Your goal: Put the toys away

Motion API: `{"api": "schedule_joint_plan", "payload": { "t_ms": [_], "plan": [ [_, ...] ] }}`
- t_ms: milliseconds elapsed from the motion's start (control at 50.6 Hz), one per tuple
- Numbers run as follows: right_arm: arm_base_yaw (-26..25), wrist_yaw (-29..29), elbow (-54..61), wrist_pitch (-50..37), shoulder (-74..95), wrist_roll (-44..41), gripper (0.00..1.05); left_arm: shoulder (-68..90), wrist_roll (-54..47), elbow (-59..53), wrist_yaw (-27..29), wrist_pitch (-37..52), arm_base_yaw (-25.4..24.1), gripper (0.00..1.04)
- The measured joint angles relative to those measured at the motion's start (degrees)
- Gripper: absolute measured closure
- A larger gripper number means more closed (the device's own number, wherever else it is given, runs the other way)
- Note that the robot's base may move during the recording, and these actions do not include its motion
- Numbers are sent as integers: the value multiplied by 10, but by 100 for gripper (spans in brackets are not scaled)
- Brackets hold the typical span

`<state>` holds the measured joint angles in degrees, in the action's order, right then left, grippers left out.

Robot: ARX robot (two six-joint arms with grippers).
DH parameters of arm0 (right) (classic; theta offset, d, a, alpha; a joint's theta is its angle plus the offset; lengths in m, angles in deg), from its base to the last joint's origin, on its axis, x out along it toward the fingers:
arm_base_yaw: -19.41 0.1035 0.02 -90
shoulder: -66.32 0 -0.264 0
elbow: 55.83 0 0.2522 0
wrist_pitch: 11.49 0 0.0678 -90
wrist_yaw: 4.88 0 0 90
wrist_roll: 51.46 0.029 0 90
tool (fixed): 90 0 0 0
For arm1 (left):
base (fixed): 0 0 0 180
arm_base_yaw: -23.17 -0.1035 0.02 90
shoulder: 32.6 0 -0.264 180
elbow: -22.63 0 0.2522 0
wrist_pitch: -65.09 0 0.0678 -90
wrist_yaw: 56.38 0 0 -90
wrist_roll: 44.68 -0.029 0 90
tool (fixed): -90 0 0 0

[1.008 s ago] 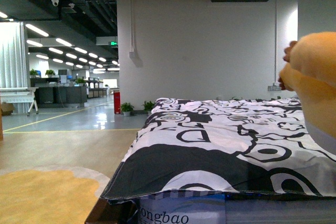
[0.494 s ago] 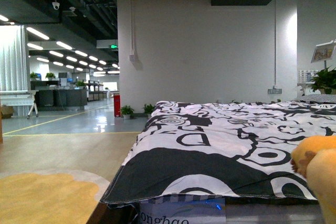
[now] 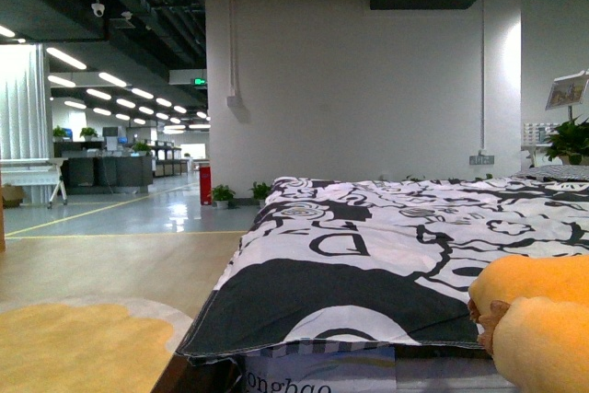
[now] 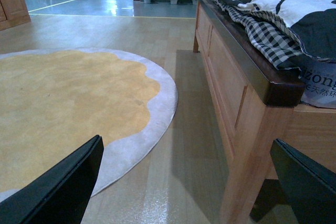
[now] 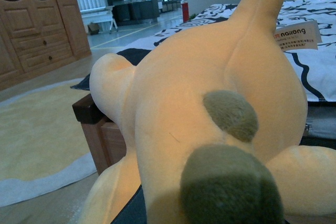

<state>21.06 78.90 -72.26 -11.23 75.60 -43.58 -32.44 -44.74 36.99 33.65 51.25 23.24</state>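
**Plush low by the bed edge, grip unconfirmed**

The plush [image 3: 538,319] shows low on my right, in front of the quilt's [image 3: 368,246] near edge. It fills the right wrist camera, so I can't tell whether the right gripper has it clamped. A loose hold could drop it, or it could snag on the bed frame [image 4: 236,93]. My left gripper [image 4: 186,145] hangs spread wide and empty over the wood floor [image 4: 178,182], beside the rug [image 4: 63,98]. A bright open hall [image 3: 110,163] lies beyond.

Orange-yellow plush toy [image 5: 173,103] with dark spots; black-and-white patterned quilt [image 3: 368,255]; yellow rug [image 4: 63,98] edged grey.
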Motion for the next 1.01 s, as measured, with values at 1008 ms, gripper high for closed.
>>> {"api": "schedule_joint_plan", "payload": {
  "t_ms": [1008],
  "plan": [
    [3, 2, 2, -1, -3, -1, 88, 0, 0, 0, 0, 0, 0, 6]
  ]
}}
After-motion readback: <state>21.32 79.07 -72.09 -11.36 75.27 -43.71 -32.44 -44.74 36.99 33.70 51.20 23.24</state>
